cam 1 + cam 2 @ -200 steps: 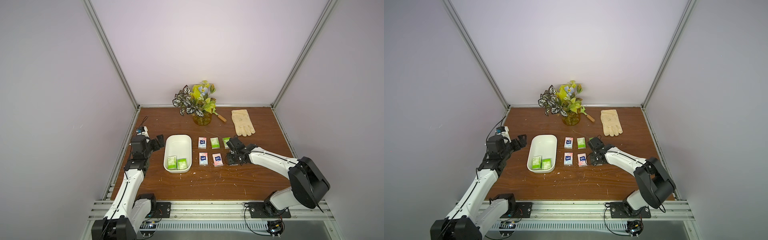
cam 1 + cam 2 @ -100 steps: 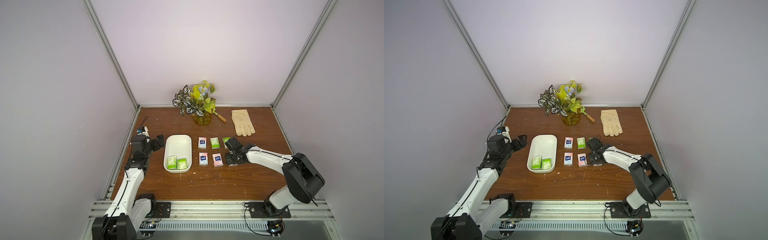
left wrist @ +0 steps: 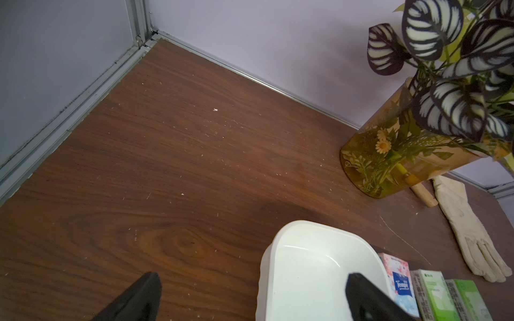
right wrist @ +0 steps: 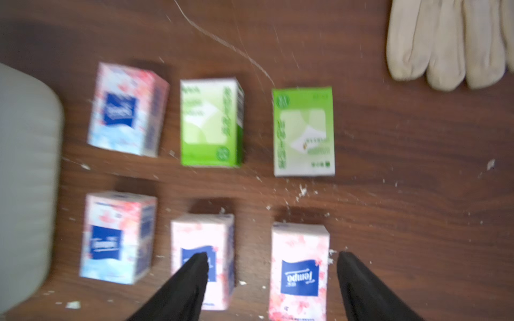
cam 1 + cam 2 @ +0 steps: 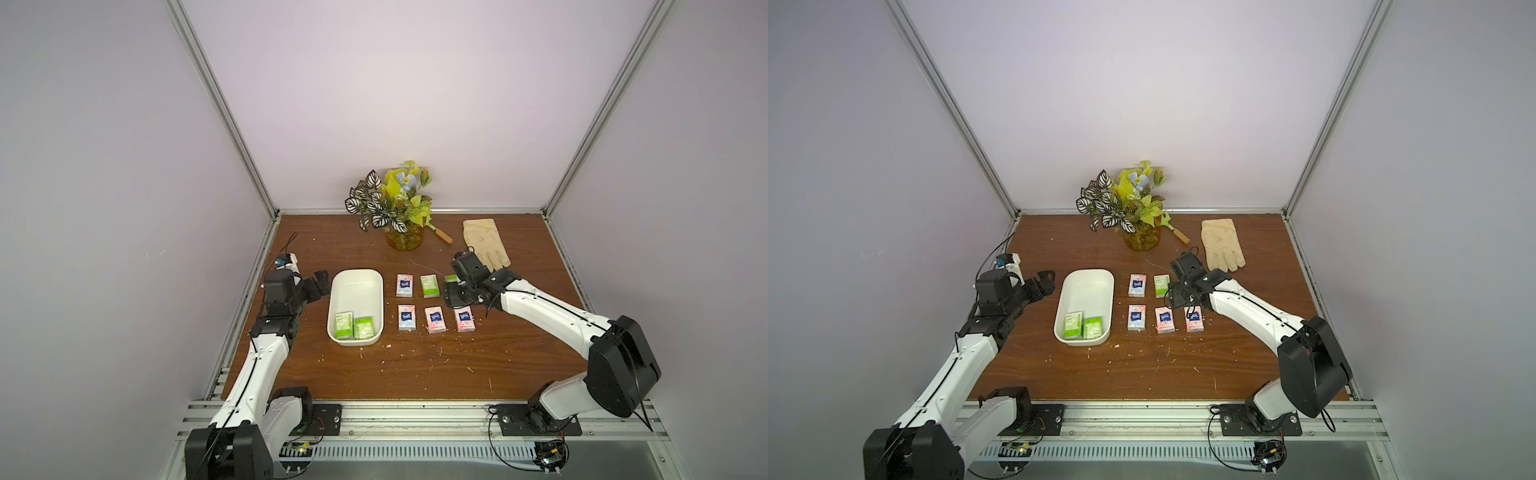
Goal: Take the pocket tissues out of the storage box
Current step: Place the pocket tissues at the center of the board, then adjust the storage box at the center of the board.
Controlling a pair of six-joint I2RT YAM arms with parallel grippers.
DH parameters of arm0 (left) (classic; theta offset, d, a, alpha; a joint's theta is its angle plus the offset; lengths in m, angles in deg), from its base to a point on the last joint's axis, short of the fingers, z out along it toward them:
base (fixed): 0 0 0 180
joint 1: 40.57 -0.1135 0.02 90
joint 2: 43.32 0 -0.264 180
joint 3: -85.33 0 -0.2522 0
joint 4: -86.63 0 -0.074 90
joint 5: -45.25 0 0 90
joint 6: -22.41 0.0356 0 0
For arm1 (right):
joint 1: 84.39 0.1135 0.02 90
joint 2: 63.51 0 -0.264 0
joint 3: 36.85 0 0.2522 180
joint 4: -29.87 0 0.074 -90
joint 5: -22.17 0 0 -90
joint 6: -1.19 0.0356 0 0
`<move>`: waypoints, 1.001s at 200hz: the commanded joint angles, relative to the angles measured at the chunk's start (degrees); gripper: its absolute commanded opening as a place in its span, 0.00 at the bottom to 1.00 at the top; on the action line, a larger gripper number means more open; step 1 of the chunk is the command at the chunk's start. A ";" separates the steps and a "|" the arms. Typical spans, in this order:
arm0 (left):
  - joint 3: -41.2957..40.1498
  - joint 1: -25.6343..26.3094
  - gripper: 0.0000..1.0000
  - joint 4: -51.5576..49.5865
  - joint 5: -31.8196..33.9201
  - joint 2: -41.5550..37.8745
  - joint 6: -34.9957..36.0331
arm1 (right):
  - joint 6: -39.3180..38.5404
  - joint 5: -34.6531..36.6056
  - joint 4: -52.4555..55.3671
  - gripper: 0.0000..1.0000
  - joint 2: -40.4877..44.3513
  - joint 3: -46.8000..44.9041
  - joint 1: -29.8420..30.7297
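Pose: right end effector low above pocket tissues, apart, empty; left end effector apart beside storage box

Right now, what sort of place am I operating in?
Probably a lab test cell, not a home: plain lilac wall panels in aluminium frame posts, a brown wood-grain tabletop, and two white robot arms bolted to a slotted metal rail.

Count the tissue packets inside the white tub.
2. One green packet and a second green packet lie side by side at the tub's end nearest the robot. The rest of its inside is bare, so none looks hidden.
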 commanded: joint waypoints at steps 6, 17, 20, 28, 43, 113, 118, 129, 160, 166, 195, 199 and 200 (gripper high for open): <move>1.39 -0.74 1.00 -3.24 -3.16 2.69 0.86 | 1.39 -1.59 1.41 0.82 0.56 5.65 3.55; 2.08 -0.69 0.98 -4.49 -4.25 4.18 1.22 | 2.30 -3.15 -0.15 0.82 -0.01 7.34 5.08; 2.16 -0.73 0.97 -4.75 -4.65 4.55 1.31 | 2.48 -3.75 -0.59 0.82 -0.19 7.72 5.55; 2.56 -0.74 0.94 -5.37 -5.69 5.93 1.68 | 2.61 -5.46 -2.05 0.83 -0.78 8.63 6.65; 3.12 -0.74 0.90 -6.40 -7.24 8.31 1.89 | 2.63 -8.30 -4.99 0.83 -2.38 10.50 8.87; 4.40 -0.72 0.66 -6.60 -15.52 18.14 1.26 | -2.67 -10.17 -0.14 0.82 -19.12 28.76 19.64; 4.48 -0.71 0.66 -6.74 -15.78 18.69 1.34 | -3.28 -9.93 0.83 0.82 -20.62 30.44 20.24; 4.76 -0.65 0.64 -6.87 -16.23 19.82 1.49 | -4.46 -9.68 2.69 0.82 -23.72 34.01 21.64; 5.52 -0.48 0.49 -7.39 -16.79 22.18 1.80 | -6.14 -11.27 5.20 0.81 -30.90 41.51 24.02; 5.57 -0.48 0.45 -7.48 -16.68 22.36 1.79 | -6.23 -11.69 5.22 0.81 -31.85 42.21 24.30; 5.42 -0.38 0.32 -7.75 -15.90 22.34 1.80 | -6.13 -13.40 5.33 0.79 -34.98 44.17 24.75; 5.40 -0.37 0.30 -7.83 -15.86 22.37 1.79 | -6.17 -13.61 5.41 0.79 -35.33 44.35 24.81; 5.40 -0.38 0.30 -7.88 -15.82 22.37 1.79 | -6.16 -13.67 5.40 0.79 -35.38 44.38 24.78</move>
